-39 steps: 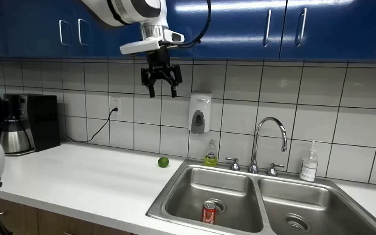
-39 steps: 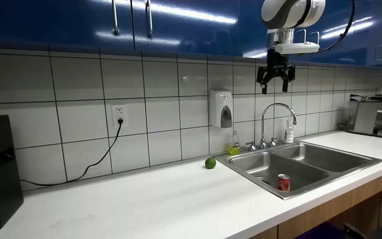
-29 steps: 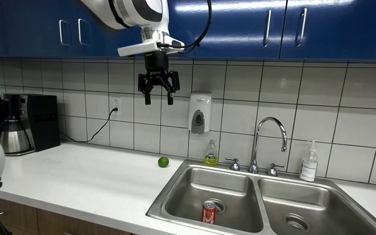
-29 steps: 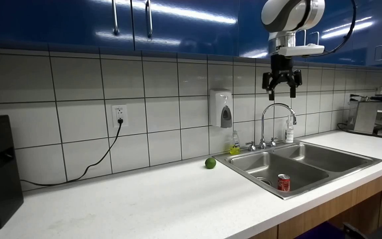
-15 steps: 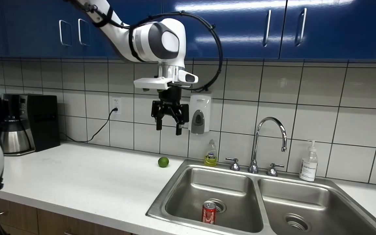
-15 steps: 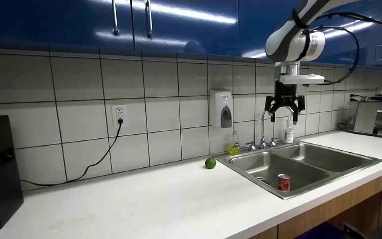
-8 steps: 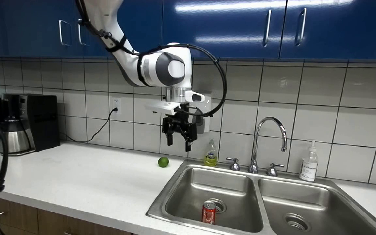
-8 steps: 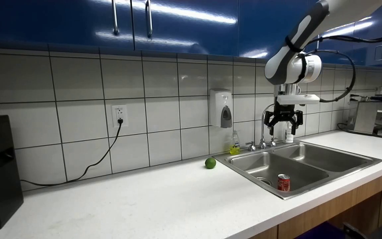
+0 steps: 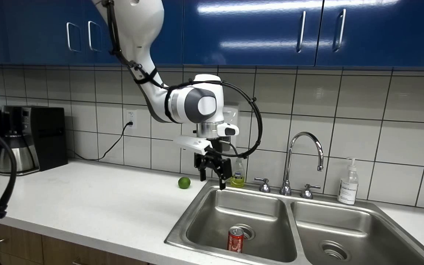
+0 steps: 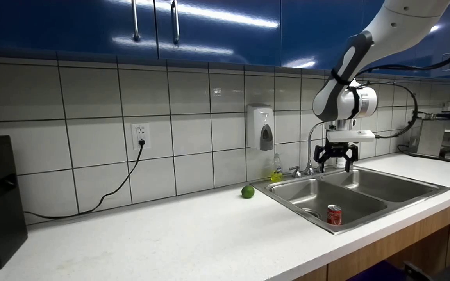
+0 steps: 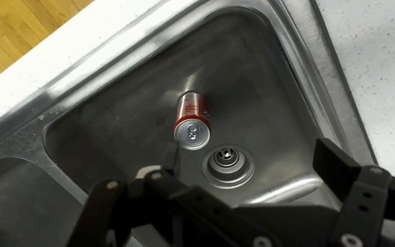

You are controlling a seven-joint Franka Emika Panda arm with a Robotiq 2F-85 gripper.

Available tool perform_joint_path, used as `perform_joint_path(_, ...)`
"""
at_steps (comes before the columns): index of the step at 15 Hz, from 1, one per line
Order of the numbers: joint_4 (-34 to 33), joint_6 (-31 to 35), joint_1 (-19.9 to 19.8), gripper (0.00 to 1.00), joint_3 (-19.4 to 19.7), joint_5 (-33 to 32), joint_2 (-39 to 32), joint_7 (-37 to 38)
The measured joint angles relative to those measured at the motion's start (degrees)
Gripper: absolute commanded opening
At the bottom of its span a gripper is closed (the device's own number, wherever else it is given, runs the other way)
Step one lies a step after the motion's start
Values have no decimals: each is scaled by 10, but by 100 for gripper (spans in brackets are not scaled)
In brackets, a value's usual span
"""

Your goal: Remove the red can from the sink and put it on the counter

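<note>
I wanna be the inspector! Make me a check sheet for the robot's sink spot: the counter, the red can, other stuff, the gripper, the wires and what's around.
Surface: white counter around a steel two-bowl sink.
Job's things: red can standing upright in the bowl nearer the green fruit, by the drain; not on the counter yet.
Clutter: green fruit on the counter; bottle of yellow liquid and pump bottle at the sink's back edge.
Gripper: open, above the sink, apart from the can.
In its grasp: nothing seen.
Cables: black cable looping off the robot arm; black cord plugged into the wall outlet.
Surroundings: blue cupboards, tiled wall, wall dispenser, coffee maker on the counter.
</note>
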State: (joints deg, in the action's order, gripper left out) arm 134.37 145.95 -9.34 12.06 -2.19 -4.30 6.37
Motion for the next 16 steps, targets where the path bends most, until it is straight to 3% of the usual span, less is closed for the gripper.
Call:
perform_joint_path(7, -27, 31, -2, 100, 1, 52, -76, 0)
perform_joint_path(16, -122, 31, -16, 100, 1, 97, -189, 0)
